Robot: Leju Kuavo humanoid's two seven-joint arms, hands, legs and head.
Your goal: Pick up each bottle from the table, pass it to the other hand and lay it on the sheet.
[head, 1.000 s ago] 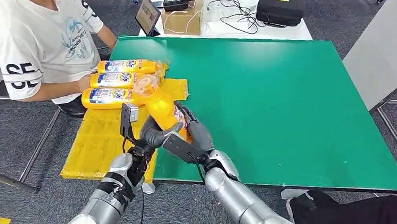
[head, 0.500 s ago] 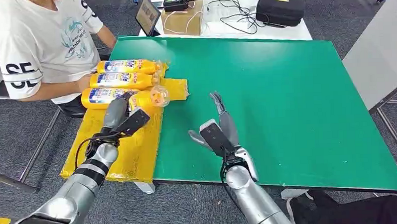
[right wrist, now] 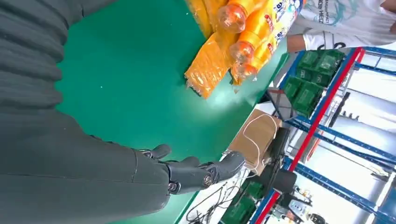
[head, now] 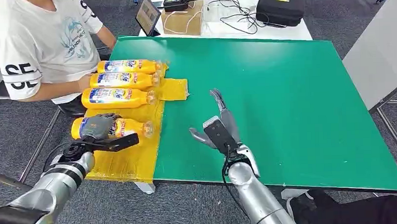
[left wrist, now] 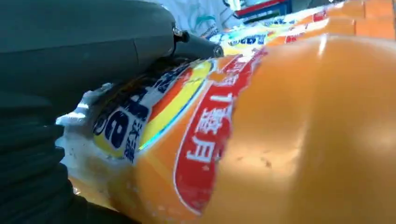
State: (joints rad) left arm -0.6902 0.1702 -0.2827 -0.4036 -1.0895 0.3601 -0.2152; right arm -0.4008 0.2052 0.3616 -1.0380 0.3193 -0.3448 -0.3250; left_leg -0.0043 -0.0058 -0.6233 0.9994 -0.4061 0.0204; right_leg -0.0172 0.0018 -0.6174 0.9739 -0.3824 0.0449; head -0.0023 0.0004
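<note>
The yellow sheet [head: 133,159] lies over the near left edge of the green table [head: 286,99]. On the sheet, nearest the robot, lies the fourth bottle [head: 125,127], on its side with its cap toward the table. The left hand [head: 98,126] rests over the bottle's label end, fingers curled around its body; in the left wrist view the orange bottle [left wrist: 280,140] sits tight against the thumb [left wrist: 93,42], so the hand seems to grip it, though how firmly is hard to tell. Beyond it on the sheet, three more bottles [head: 117,97] lie side by side, caps pointing the same way. A person [head: 39,43] in a white shirt sits past the sheet's far end, one forearm beside the farthest bottles. The right hand [head: 221,126] hovers over the table to the right of the sheet, holding nothing, fingers [right wrist: 201,172] stretched out and apart.
</note>
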